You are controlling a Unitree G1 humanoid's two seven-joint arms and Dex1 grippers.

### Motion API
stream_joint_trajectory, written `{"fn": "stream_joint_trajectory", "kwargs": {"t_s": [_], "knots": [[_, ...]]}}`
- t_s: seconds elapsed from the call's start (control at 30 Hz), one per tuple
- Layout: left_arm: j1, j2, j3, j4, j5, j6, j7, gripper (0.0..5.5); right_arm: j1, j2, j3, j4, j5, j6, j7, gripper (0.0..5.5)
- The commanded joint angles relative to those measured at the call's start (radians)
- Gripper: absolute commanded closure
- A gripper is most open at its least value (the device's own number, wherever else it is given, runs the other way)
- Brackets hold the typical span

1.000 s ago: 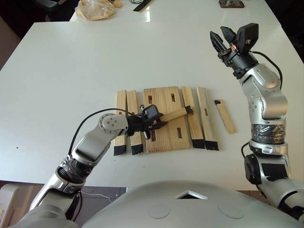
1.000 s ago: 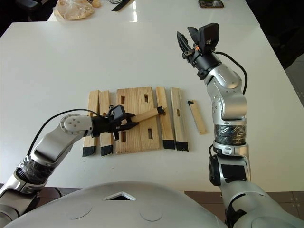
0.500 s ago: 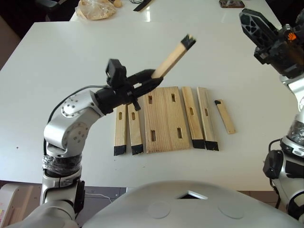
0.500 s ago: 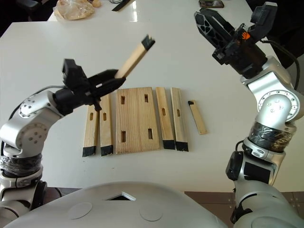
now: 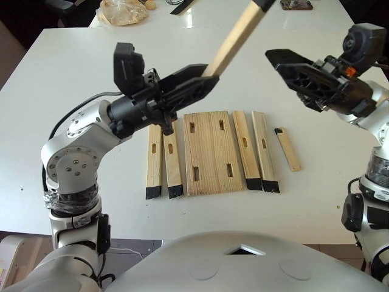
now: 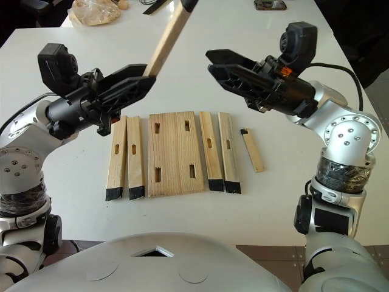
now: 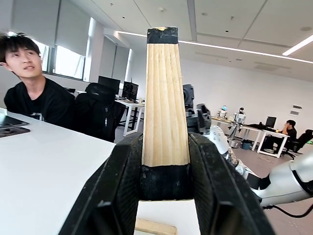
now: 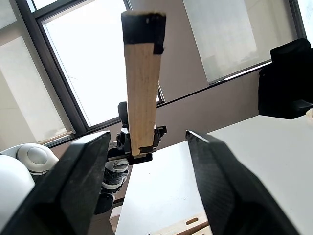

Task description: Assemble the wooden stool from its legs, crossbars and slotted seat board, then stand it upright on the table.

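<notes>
Raised off the seat board (image 5: pixel 209 152) since a second ago, the stick (image 5: pixel 236 35) is now high over the white table (image 5: pixel 73 73), and the right claw (image 6: pixel 213 62) has swung in from the far right towards it. The left claw (image 5: pixel 205 78) is clamped on the stick's lower, black end, with its fingers (image 7: pixel 122 181) pressed on both sides. The stick slants up and away from the robot, its black-capped top reaching the upper edge of the head views. The right claw hangs in the air near the stick on the robot's right, its two fingers apart and pointing at it, touching nothing.

Below them the seat board lies flat on the table, its four slots showing. Two long legs (image 5: pixel 172 158) lie side by side along its left edge, black tips towards the robot. Two more (image 5: pixel 245 149) lie along its right edge in the same way. A shorter stick (image 5: pixel 287 148) lies to the right of those — near, not touching.

On a second table behind are a crumpled bag (image 5: pixel 121 11) and a dark phone (image 5: pixel 296 5).
</notes>
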Motion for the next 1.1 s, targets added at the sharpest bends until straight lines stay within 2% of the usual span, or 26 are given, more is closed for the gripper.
{"fn": "stream_joint_trajectory", "kwargs": {"t_s": [0.03,0.23,0.57,0.93,1.1], "knots": [[0.017,0.027,-0.033,-0.027,0.029,-0.003,-0.037,4.19,-0.045,0.0,0.045,-0.017,-0.04,-0.026,0.027,2.63],[0.034,0.044,-0.058,-0.032,0.052,-0.01,-0.075,4.19,-0.071,0.01,0.093,-0.021,-0.069,-0.045,0.061,2.63],[0.059,0.068,-0.084,-0.014,0.115,-0.026,-0.133,4.19,-0.088,-0.002,0.1,-0.025,-0.081,-0.045,0.085,2.63],[0.086,0.071,-0.1,-0.001,0.17,-0.047,-0.145,4.19,-0.071,-0.049,0.136,-0.038,-0.149,-0.072,0.165,4.2],[0.083,0.068,-0.1,0.007,0.183,-0.05,-0.147,4.19,-0.058,-0.092,0.156,-0.034,-0.216,-0.109,0.225,4.2]]}}
